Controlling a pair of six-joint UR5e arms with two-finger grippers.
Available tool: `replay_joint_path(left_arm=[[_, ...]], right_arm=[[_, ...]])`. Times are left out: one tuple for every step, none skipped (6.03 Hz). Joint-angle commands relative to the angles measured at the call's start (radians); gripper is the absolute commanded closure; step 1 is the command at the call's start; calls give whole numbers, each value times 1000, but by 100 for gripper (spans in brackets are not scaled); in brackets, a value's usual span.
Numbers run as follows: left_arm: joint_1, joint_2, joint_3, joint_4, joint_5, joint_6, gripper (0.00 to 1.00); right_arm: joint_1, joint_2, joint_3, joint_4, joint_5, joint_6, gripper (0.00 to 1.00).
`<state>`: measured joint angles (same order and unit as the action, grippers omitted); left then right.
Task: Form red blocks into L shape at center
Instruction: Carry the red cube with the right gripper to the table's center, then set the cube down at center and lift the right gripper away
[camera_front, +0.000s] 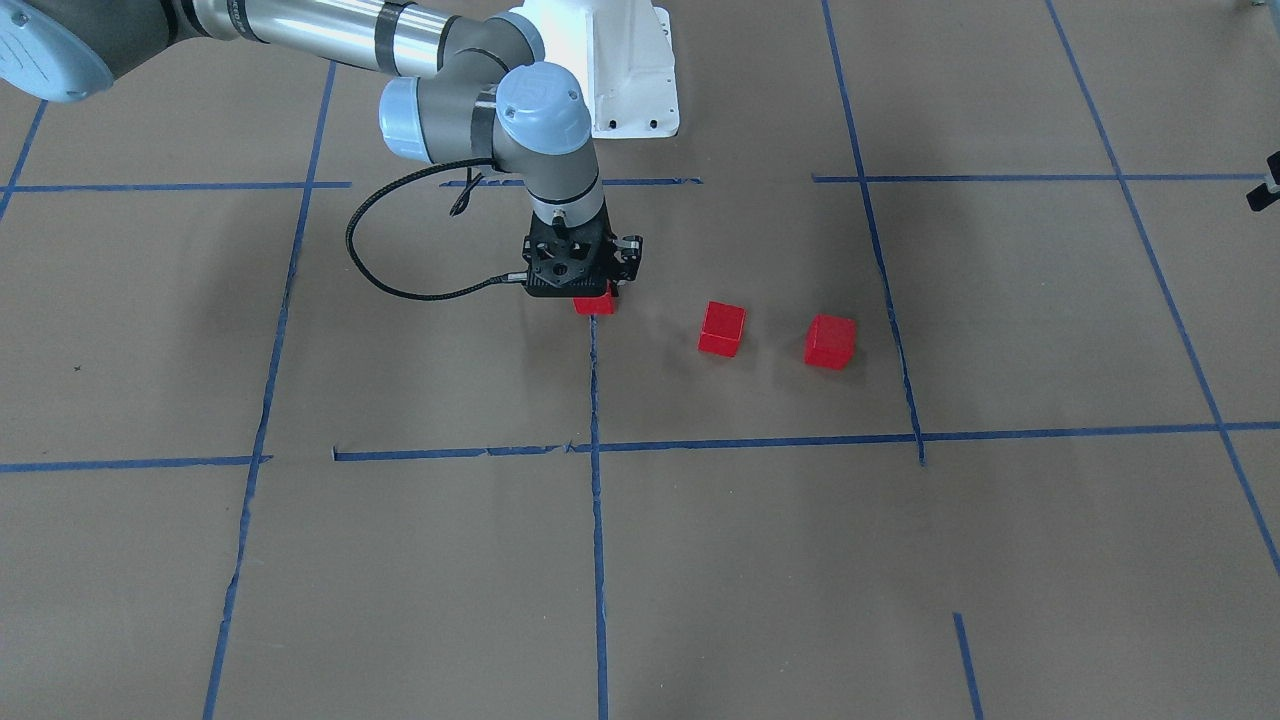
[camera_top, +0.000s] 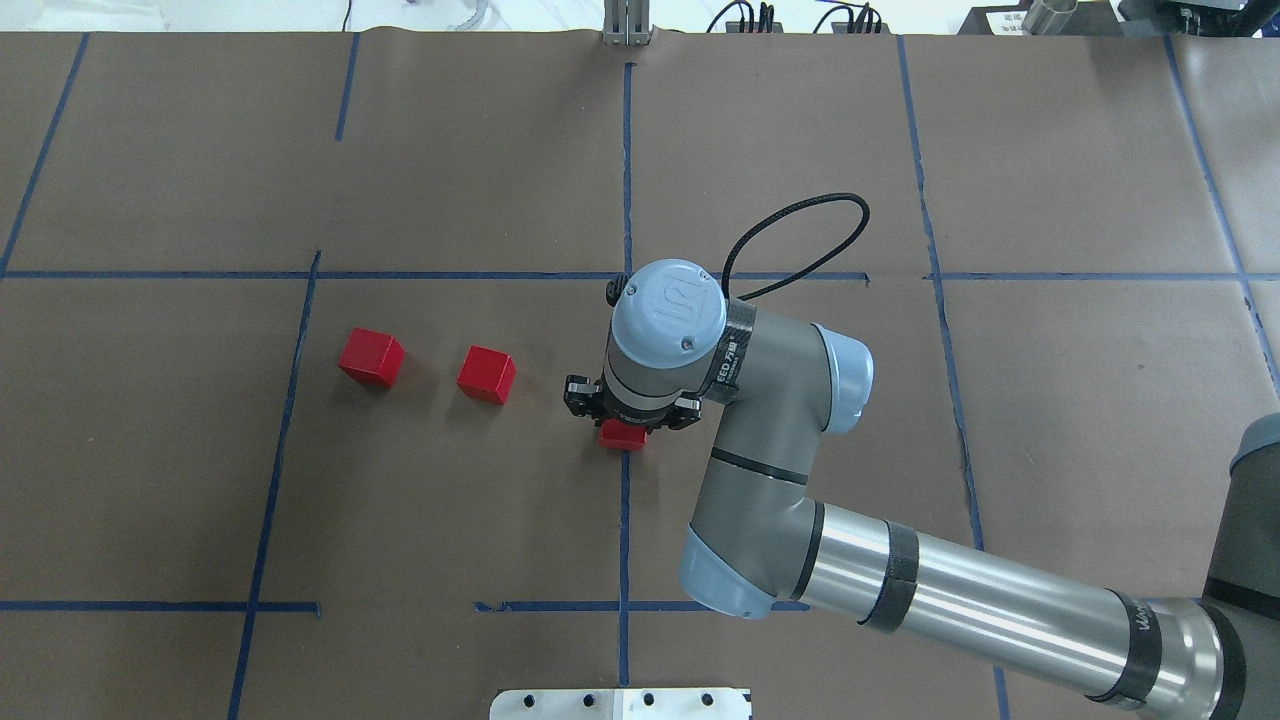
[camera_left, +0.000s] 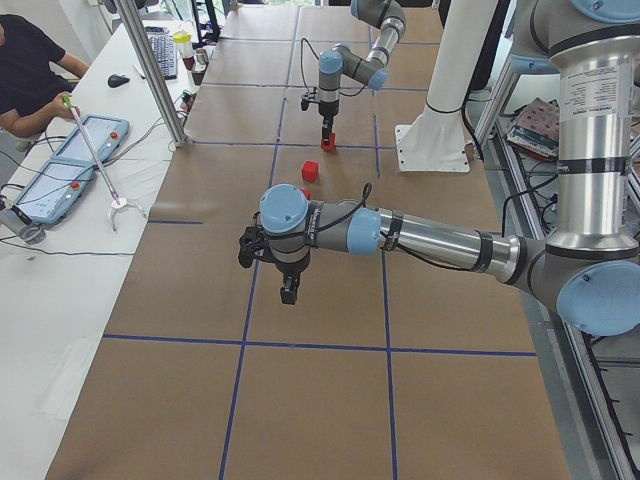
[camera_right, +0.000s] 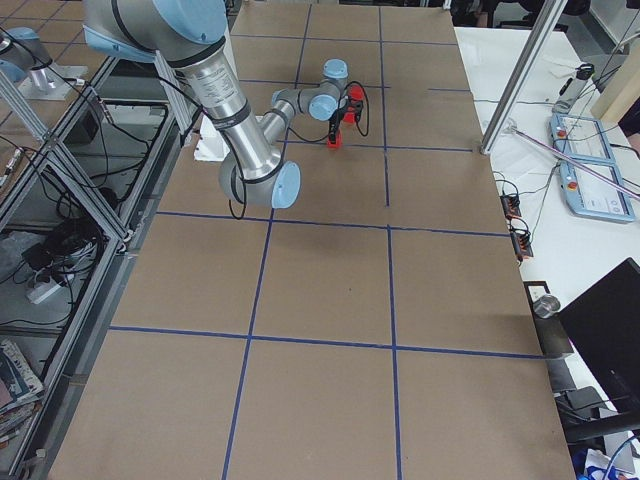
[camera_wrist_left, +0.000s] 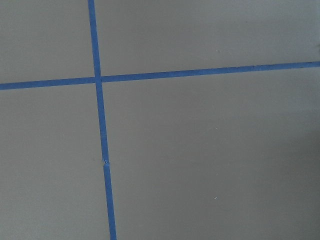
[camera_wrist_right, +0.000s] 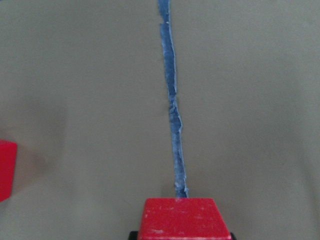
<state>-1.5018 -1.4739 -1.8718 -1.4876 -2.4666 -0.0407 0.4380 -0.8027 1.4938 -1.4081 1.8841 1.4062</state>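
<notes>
Three red blocks lie near the center (camera_top: 545, 500) of the brown paper. Two stand free, side by side: one red block (camera_top: 371, 357) (camera_front: 831, 341) is farther out, the other (camera_top: 486, 374) (camera_front: 722, 328) is nearer the middle. My right gripper (camera_top: 624, 425) (camera_front: 592, 292) points straight down, opening around the third red block (camera_top: 622, 436) (camera_front: 596, 304) (camera_wrist_right: 182, 217), at the end of the blue tape line (camera_wrist_right: 172, 105). Its fingertips are hidden. My left gripper (camera_left: 288, 293) hangs over bare paper far off to the side. I cannot tell whether it is open or shut.
The white robot base (camera_top: 620, 703) (camera_front: 630, 70) sits at the table's near edge. A black cable (camera_top: 800, 240) loops off the right wrist. A person (camera_left: 30, 70) sits at a side table with tablets. Only paper and crossing tape (camera_wrist_left: 98, 79) show in the left wrist view.
</notes>
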Motion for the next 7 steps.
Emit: replay_joint_path(left_arm=[[2,-3,-3,0,-2,-4,0],[8,-5,-4,0,-2,-4,0],[8,-9,-9,0,-2,-5,0],[38,-20,-10,-25,-6,-1,0],[99,-32,-10,-115,-9,-19,0],[150,-55,-10,-214,-9,-118,0],[214,-60,-10,-364,-9,-262,0]], right_arm=[[-1,-3,6,-2,-25,-6,0],[-4,-4,11,-2,-51,-7,0],[-4,-4,23,-2,-49,-15,0],[-1,-47,127,-5,-46,-16,0],[25,-123,269,-5,-34,-18,0],[57,-185,368,-3,-8,-18,0],[106,-238,434,-2,60,-19,0]])
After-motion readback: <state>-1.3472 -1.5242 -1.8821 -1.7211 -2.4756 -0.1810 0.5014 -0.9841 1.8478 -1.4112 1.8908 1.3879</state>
